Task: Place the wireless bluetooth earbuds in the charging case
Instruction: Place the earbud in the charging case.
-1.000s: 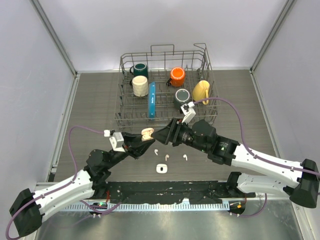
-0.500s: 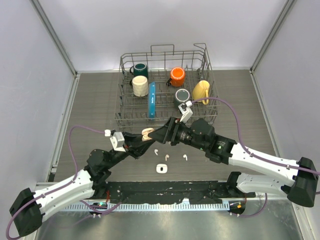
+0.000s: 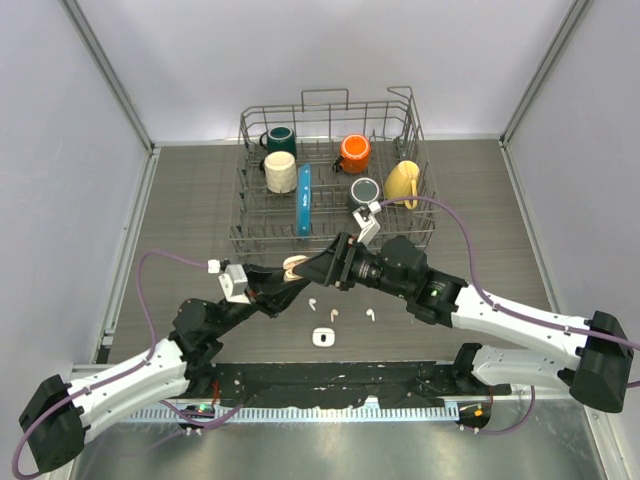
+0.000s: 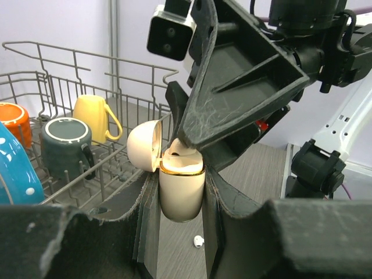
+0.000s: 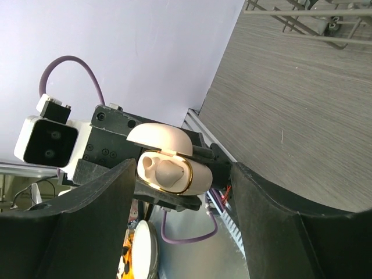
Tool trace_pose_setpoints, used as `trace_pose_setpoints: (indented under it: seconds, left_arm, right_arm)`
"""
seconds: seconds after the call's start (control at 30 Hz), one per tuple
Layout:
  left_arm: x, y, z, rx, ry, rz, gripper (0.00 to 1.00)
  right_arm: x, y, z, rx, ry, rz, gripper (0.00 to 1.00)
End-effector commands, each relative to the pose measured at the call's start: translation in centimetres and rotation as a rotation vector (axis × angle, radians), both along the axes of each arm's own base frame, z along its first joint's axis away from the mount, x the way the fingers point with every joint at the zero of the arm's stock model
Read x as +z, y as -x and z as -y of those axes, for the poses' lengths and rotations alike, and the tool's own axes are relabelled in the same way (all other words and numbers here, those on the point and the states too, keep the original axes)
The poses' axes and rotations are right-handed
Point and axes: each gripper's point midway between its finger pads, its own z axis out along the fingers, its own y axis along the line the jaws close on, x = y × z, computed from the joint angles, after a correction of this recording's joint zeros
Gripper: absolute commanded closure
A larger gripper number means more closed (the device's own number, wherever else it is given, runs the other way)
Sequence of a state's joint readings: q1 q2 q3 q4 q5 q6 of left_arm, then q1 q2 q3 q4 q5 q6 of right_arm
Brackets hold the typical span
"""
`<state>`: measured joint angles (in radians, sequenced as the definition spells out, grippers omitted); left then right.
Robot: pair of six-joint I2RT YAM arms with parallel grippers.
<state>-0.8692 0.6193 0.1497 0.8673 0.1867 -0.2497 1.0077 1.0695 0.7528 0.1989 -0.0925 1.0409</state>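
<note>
Right hand [image 3: 312, 268] nearer left hand's [image 4: 181, 200] case [image 4: 181, 183]

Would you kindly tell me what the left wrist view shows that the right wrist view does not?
Only the left wrist view shows the yellow mug and a loose earbud on the table. Both wrist views show an earbud seated inside the charging case. Both show that open case, clamped by the left gripper.

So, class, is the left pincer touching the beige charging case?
Touching. The left wrist view shows the charging case clamped in the left pincer, whose jaws press against both its sides.
</note>
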Motion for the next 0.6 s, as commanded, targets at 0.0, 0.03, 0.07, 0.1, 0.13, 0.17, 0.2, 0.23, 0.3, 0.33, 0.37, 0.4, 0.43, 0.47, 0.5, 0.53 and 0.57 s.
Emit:
trace_pose_setpoints:
  seconds: [0.0, 0.03, 0.07, 0.1, 0.13, 0.17, 0.2, 0.23, 0.3, 0.33, 0.37, 0.4, 0.43, 0.47, 0.5, 0.53, 0.57]
  left_arm:
    - [3.3, 0.5, -0.3, -0.004, 0.075, 0.096, 1.00]
    - [3.4, 0.5, -0.3, -0.004, 0.075, 0.097, 1.00]
    - [3.4, 0.5, -0.2, -0.007, 0.075, 0.098, 1.00]
    - [3.4, 0.5, -0.2, -0.011, 0.073, 0.100, 1.00]
    - [3.4, 0.6, -0.1, -0.015, 0.072, 0.098, 1.00]
    - [3.5, 0.5, -0.1, -0.012, 0.073, 0.100, 1.00]
    - [3.5, 0.5, -0.1, -0.012, 0.072, 0.099, 1.00]
    - [3.5, 0.5, -0.1, -0.014, 0.071, 0.100, 1.00]
    - [3.5, 0.4, -0.1, -0.012, 0.072, 0.097, 1.00]
    - [3.4, 0.3, -0.1, -0.006, 0.071, 0.095, 1.00]
    - [3.4, 0.3, -0.1, -0.003, 0.071, 0.093, 1.00]
    - [3.4, 0.2, -0.1, -0.002, 0.071, 0.091, 1.00]
    - [3.3, 0.2, -0.1, -0.001, 0.072, 0.089, 1.00]
    - [3.3, 0.2, -0.2, 0.003, 0.073, 0.088, 1.00]
    - [3.3, 0.1, -0.2, 0.004, 0.071, 0.088, 1.00]
    - [3.3, 0.2, -0.2, 0.005, 0.071, 0.090, 1.00]
    - [3.3, 0.1, -0.2, 0.006, 0.071, 0.089, 1.00]
  right_arm:
    - [0.9, 0.3, -0.9, 0.051, -0.056, -0.017, 0.29]
    - [0.9, 0.4, -1.0, 0.057, -0.057, -0.021, 0.29]
    - [1.0, 0.4, -1.1, 0.060, -0.063, -0.021, 0.29]
    - [0.7, 0.4, -1.2, 0.065, -0.061, -0.032, 0.29]
    - [0.8, 0.4, -1.2, 0.066, -0.066, -0.033, 0.33]
    - [0.9, 0.4, -1.3, 0.072, -0.075, -0.031, 0.33]
    - [0.8, 0.6, -1.3, 0.082, -0.078, -0.037, 0.38]
    - [0.9, 0.7, -1.4, 0.088, -0.083, -0.038, 0.40]
    - [0.7, 0.8, -1.4, 0.091, -0.084, -0.041, 0.44]
    - [0.7, 0.9, -1.4, 0.100, -0.086, -0.043, 0.46]
    - [0.8, 1.0, -1.4, 0.106, -0.089, -0.041, 0.47]
    - [0.9, 1.1, -1.5, 0.114, -0.090, -0.041, 0.48]
    - [0.7, 1.3, -1.6, 0.129, -0.087, -0.045, 0.48]
    - [0.8, 1.5, -1.8, 0.143, -0.089, -0.045, 0.48]
    - [0.9, 1.6, -1.9, 0.154, -0.094, -0.044, 0.46]
    - [0.9, 1.8, -2.0, 0.165, -0.096, -0.046, 0.44]
    - [0.9, 1.9, -2.2, 0.181, -0.097, -0.051, 0.43]
